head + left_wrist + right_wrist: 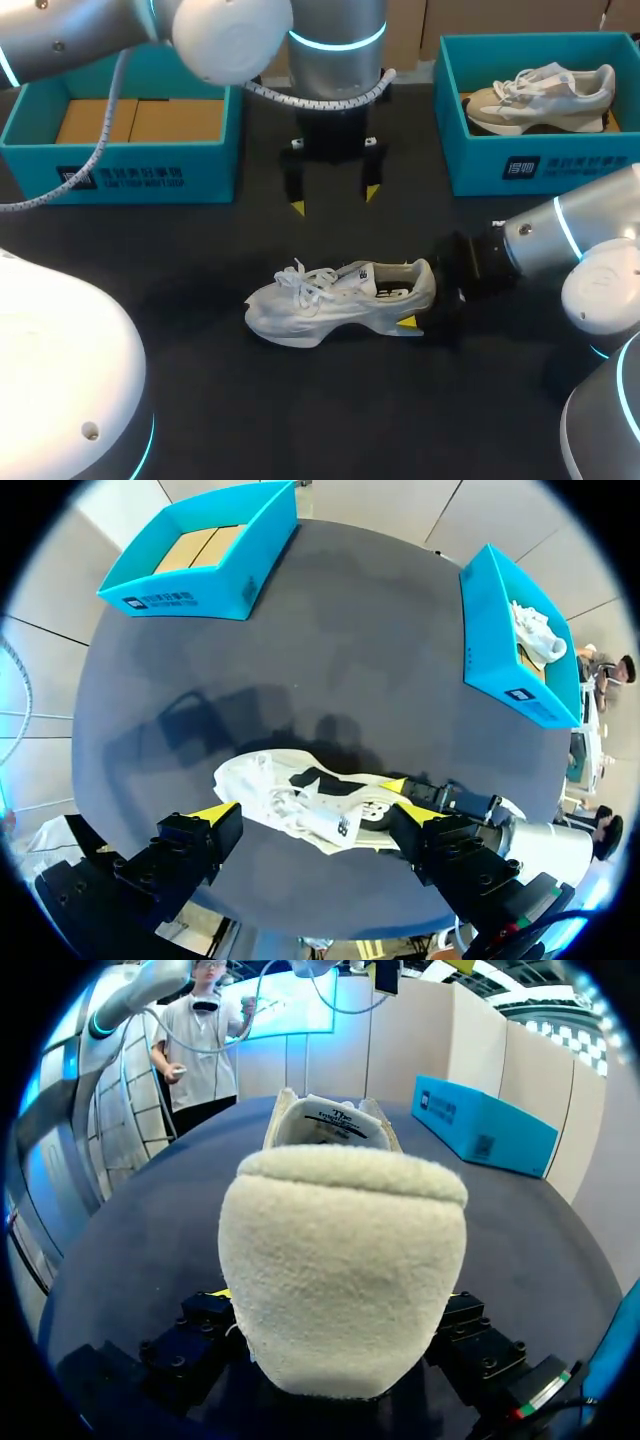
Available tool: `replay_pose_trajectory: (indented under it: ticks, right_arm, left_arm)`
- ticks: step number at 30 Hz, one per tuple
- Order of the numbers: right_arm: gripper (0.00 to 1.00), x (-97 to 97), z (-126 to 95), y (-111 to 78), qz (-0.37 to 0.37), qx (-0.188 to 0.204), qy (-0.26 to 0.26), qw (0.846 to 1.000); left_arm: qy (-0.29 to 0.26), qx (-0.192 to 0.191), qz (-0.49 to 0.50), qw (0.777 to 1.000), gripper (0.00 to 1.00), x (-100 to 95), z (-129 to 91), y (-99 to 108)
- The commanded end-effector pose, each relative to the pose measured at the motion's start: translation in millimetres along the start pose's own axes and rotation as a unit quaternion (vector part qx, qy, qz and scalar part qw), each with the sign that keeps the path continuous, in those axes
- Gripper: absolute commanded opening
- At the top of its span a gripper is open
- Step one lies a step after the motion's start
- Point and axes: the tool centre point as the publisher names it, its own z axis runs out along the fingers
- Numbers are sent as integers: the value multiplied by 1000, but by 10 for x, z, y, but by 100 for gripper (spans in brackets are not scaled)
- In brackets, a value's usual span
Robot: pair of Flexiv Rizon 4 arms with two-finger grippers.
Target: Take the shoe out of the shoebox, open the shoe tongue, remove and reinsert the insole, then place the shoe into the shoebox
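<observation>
On dark surface (200, 400), clamping right fingers (408, 322) on heel of white shoe (330, 295), likely keeping it steady; hanging left fingers (297, 207) wide apart above, maybe readying for tongue.

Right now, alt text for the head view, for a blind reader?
A white sneaker stands on the black table, right gripper shut on its heel, left gripper open beyond it. Behind: left teal shoebox, and right teal shoebox holding a beige sneaker.
</observation>
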Motion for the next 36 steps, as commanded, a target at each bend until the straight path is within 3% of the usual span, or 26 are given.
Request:
replay_pose_trajectory:
  ticks: [1,8,20,36]
  right_arm:
    - [0,-4,9,4,-1,1,-1,1000]
    - [0,-4,9,4,-1,1,-1,1000]
    - [0,-4,9,4,-1,1,-1,1000]
    - [0,-4,9,4,-1,1,-1,1000]
  left_arm:
    - [0,0,0,1000,100,-2,0,1]
    - [0,0,0,1000,100,-2,0,1]
    - [-8,-21,6,1000,100,-197,-19,262]
    - [-44,-30,56,997,100,-57,495,673]
